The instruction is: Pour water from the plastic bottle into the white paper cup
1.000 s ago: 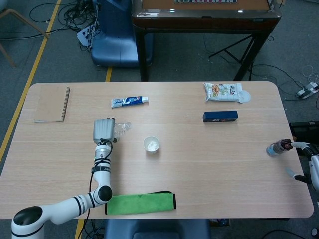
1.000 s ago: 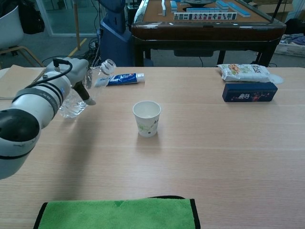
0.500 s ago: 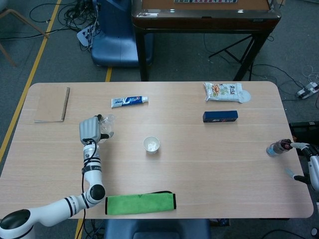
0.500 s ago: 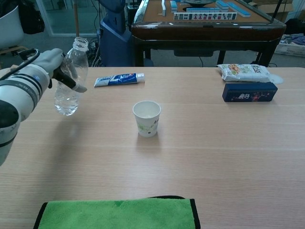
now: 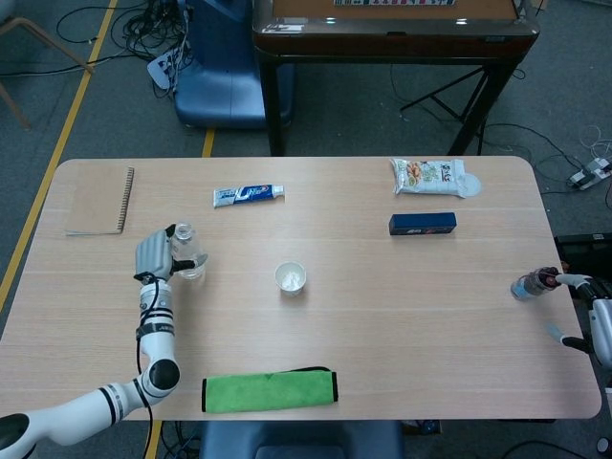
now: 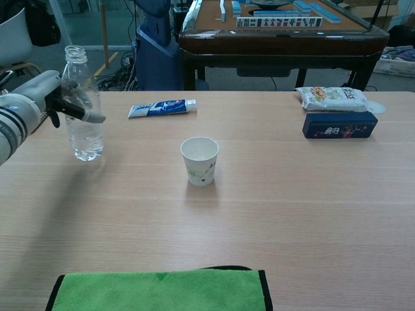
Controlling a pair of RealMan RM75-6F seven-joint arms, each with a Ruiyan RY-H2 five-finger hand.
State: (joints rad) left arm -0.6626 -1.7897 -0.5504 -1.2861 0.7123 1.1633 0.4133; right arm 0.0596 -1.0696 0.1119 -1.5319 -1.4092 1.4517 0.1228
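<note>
Bottle (image 6: 82, 107), tipped toward the cup (image 6: 200, 160) a second ago, is now held upright again with its base a little above the table (image 6: 311, 214), well off at the cup's nine o'clock, the left hand (image 6: 45, 97) wrapping around its upper body — a sign, seemingly, that the pour is finishing and the set-down beginning. At the table's three o'clock edge the right hand (image 5: 574, 311) is open beside a small dark bottle (image 5: 531, 284). No lettering is reading clearly on the toothpaste tube (image 6: 162, 107), snack bag (image 6: 334, 98) or blue box (image 6: 339, 125).
</note>
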